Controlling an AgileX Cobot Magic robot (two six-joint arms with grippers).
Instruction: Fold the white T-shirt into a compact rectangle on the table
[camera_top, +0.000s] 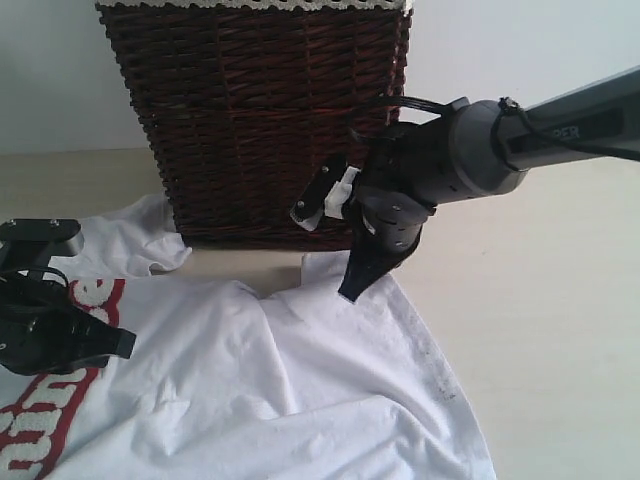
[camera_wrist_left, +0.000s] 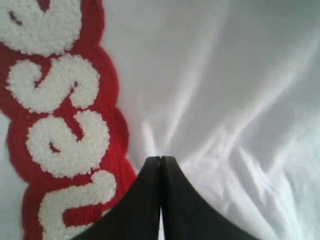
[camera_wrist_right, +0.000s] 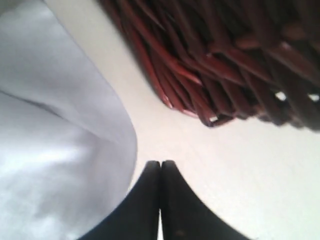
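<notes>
The wide pale cream counter (camera_top: 560, 300) carries the large white cotton T-shirt (camera_top: 300, 380), open and rumpled in front of the dark brown wicker basket (camera_top: 260, 120), so I judge the folding is only at its first grasp. My right gripper (camera_top: 350, 290) is pressed together at the shirt's basket-side edge, with no cloth plainly caught, and my left gripper (camera_top: 122, 343) is pressed together over the chest; next I need a sure pinch. The fuzzy red-edged lettering (camera_wrist_left: 65, 135) shows roughly "ese", cut off; my right arm (camera_top: 568, 131) reads "PER".

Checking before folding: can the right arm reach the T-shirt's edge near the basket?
Probably yes: the right gripper hangs at the edge of the white T-shirt, nothing between; the basket stands behind.
</notes>
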